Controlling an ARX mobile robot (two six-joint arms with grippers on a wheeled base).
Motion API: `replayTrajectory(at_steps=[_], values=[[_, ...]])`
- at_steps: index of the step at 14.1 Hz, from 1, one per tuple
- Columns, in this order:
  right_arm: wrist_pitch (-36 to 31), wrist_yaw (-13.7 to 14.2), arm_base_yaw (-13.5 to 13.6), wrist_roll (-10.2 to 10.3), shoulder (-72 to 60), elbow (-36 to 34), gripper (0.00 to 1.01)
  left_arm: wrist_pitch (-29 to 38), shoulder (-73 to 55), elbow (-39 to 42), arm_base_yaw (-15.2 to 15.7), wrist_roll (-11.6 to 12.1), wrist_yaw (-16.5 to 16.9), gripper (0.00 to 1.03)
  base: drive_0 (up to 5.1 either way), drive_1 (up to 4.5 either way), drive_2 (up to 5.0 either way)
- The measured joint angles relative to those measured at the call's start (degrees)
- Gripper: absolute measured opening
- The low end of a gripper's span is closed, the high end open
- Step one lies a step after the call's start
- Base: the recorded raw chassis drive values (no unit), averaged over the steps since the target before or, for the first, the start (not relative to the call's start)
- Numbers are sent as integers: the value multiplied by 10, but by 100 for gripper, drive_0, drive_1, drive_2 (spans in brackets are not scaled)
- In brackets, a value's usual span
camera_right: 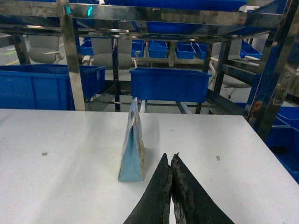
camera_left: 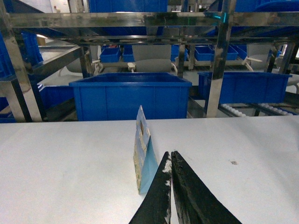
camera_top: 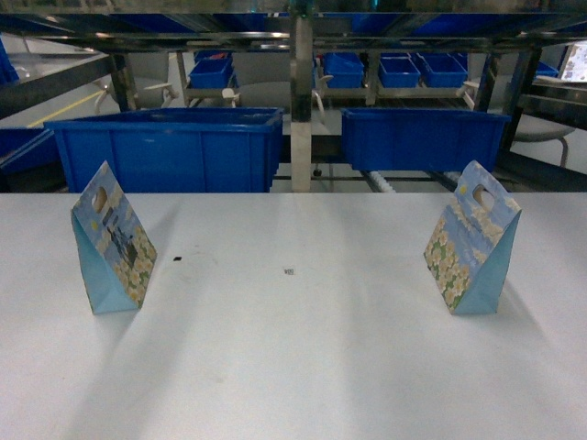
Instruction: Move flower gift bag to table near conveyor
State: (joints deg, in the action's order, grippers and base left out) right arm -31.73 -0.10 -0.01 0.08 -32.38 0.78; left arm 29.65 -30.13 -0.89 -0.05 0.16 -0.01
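Two triangular, light-blue gift bags stand upright on the white table (camera_top: 293, 367). The right bag (camera_top: 470, 240) has a flower print under a blue sky. The left bag (camera_top: 112, 240) shows flowers along its lower edge and a dark picture above them. Neither gripper appears in the head view. In the left wrist view my left gripper (camera_left: 170, 155) is shut and empty, its tips just right of the left bag (camera_left: 144, 151). In the right wrist view my right gripper (camera_right: 171, 157) is shut and empty, just right of the flower bag (camera_right: 131, 142). Behind the table stands the steel conveyor (camera_top: 301, 92).
Two large blue bins (camera_top: 170, 147) (camera_top: 424, 137) sit on the conveyor lanes right behind the table's far edge. White rollers (camera_left: 233, 109) show beside the right bin. Smaller blue bins (camera_top: 344, 69) line shelves further back. Small dark specks (camera_top: 289, 271) lie on the tabletop.
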Motion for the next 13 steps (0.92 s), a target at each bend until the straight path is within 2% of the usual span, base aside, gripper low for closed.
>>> replayTrajectory(at_steps=[6, 12, 13], values=[[135, 0, 0, 0, 142, 0, 2, -127, 133, 0, 0, 0, 0, 2, 0, 0, 0], [211, 0, 0, 0, 218, 0, 2, -197, 203, 0, 0, 0, 0, 2, 0, 0, 0], [226, 0, 0, 0, 230, 0, 2, -279, 255, 0, 0, 0, 0, 2, 0, 0, 0]])
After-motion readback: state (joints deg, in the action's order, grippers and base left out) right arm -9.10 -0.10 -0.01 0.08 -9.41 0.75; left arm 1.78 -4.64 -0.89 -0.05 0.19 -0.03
